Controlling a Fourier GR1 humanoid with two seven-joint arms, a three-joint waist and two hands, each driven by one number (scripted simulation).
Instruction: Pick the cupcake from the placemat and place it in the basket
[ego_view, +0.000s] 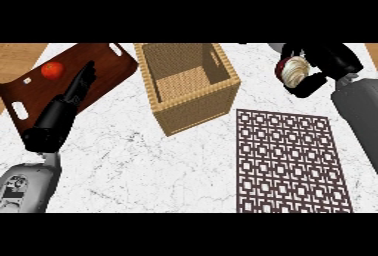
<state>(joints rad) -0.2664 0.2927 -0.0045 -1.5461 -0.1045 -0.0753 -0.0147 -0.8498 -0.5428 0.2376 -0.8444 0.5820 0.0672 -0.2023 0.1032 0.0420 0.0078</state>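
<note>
Cupcake (294, 70) sits inside the curled fingers of the right hand (314, 65), high beside the basket (193, 117) and off the placemat (291, 162), so releasing before crossing the rim could drop it on the table (148, 165).

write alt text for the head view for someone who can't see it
The right hand holds the cupcake in curled fingers, right of the open wicker basket and beyond the patterned placemat. The left hand lies open over a wooden tray with a tomato.
</note>
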